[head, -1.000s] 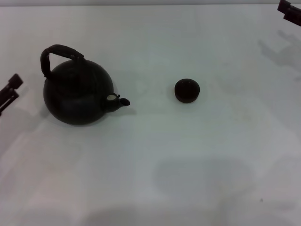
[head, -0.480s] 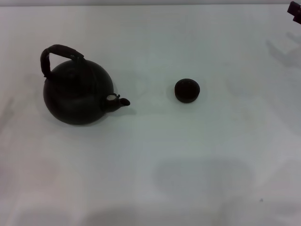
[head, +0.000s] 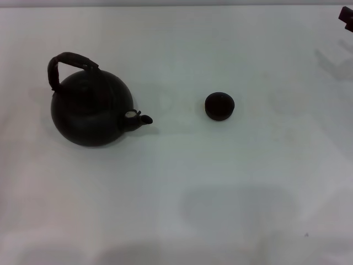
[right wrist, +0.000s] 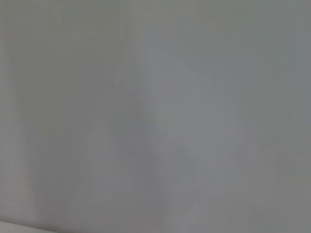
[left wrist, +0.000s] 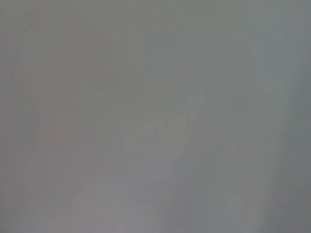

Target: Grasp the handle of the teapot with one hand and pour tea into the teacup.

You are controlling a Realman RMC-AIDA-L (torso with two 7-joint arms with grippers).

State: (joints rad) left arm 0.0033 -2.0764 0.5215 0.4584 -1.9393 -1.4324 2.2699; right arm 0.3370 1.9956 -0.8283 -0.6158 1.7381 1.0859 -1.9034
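The round black teapot [head: 91, 110] stands upright on the white table [head: 176, 182] at the left of the head view, its short spout [head: 142, 118] pointing right. Its arched dark-brown handle [head: 69, 63] rises over the top. The small black teacup [head: 219, 105] sits to the right of the spout, apart from it. Only a dark tip of my right gripper [head: 347, 16] shows at the far right top corner, far from both. My left gripper is out of view. Both wrist views show only plain grey surface.
The table's far edge [head: 176, 4] runs along the top of the head view. A faint shadow [head: 237, 207] lies on the table in front of the teacup.
The left gripper, at the left edge one second ago, has gone out of view. The right gripper has drawn back further into the top right corner. Teapot and teacup have not moved.
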